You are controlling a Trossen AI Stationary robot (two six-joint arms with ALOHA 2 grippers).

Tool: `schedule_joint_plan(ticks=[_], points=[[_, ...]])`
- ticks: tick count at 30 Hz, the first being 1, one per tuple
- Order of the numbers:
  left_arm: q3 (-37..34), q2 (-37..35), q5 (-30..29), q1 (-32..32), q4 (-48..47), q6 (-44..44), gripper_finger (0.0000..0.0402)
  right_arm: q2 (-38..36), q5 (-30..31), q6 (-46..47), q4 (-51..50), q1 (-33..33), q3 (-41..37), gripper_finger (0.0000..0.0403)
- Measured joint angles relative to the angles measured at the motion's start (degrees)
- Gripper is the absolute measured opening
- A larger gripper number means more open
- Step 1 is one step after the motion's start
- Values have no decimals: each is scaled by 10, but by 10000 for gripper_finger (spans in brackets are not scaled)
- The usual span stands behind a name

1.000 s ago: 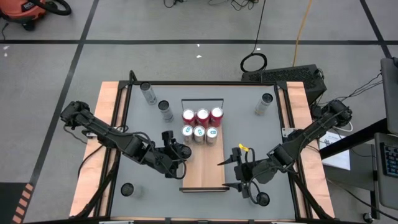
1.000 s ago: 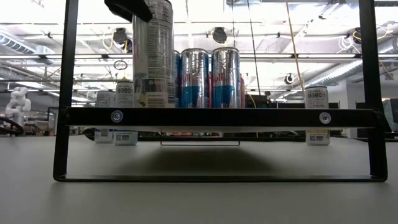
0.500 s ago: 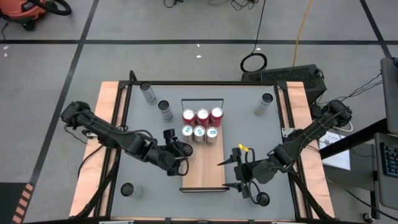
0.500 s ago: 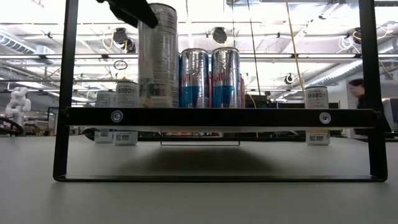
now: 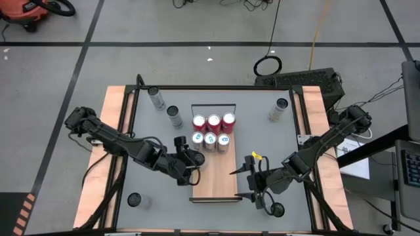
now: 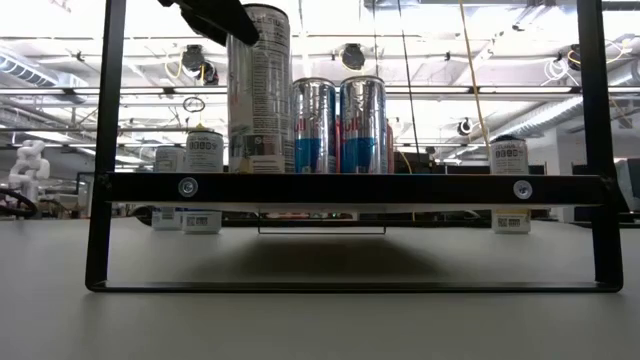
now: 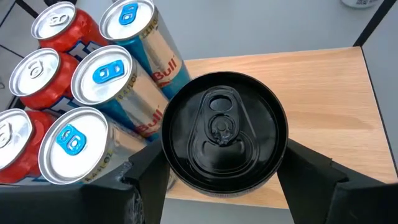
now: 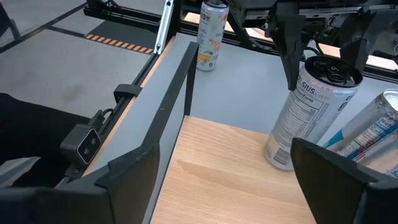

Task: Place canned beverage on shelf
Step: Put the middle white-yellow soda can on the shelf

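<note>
A tall silver can with a black top (image 7: 222,127) stands upright between the fingers of my left gripper (image 5: 193,160), over the near-left part of the shelf (image 5: 223,174), a light-wood board. It shows in the low view (image 6: 258,90) and the right wrist view (image 8: 308,115) too. Three red cans (image 5: 213,122) and three blue-topped cans (image 5: 210,139) stand on the shelf's far half, next to the held can. My right gripper (image 5: 251,178) is open and empty at the shelf's right edge, near its near end. My left gripper pinches the can's side wall just below the top rim (image 7: 166,152) between its two fingers (image 8: 289,53), one on each side. The fingers slant down from the left. The can is upright, its base at the board's surface; I cannot tell if it rests there.
Loose cans stand on the grey table: two at the far left (image 5: 156,98) (image 5: 174,116), one at the far right (image 5: 279,109), and one at each near corner (image 5: 134,200) (image 5: 275,210). A thin black wire rail (image 5: 213,106) closes the shelf's far end.
My left gripper has carried the can a little toward the table's right edge and slightly down, closer to the blue-topped cans. The can has stayed upright in the hold.
</note>
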Motion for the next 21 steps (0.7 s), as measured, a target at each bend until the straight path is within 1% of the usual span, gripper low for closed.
schedule_joint_plan(ticks=[3,8,11,14,21], points=[[0,0,0,1,-1,0,258,0,0,3,0,0,0,322],[0,1,-16,1,-7,0,300,0,0,3,0,0,0,322],[0,1,-20,1,-6,0,318,0,-1,3,0,0,0,322],[0,1,-25,1,-5,0,327,0,-1,3,0,0,0,322],[0,1,-32,1,-3,0,329,0,-1,3,0,0,0,322]])
